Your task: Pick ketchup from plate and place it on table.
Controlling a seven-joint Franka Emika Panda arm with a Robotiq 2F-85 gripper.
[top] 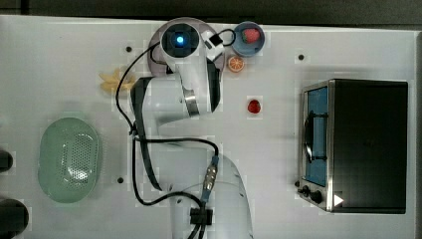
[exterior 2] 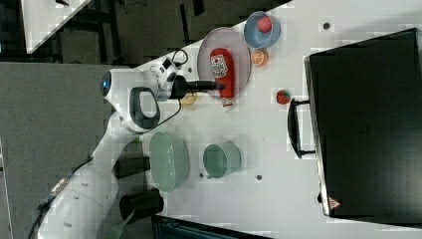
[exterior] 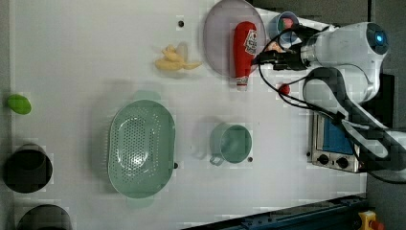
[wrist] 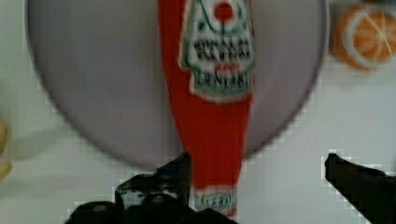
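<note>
While the spread tool (wrist: 257, 172) hovers, glossy tapered ketchup (wrist: 212, 93) crosses the round plate (wrist: 93, 84).

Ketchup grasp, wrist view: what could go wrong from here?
The end effector is open but off-centre: one finger hovers above the ketchup, close to its side, so closing lower down may shove it sideways. The grip looks set for the narrow neck, where the bottle overhangs the plate; the heavier body might droop or slip. A swing could bump the orange.
</note>
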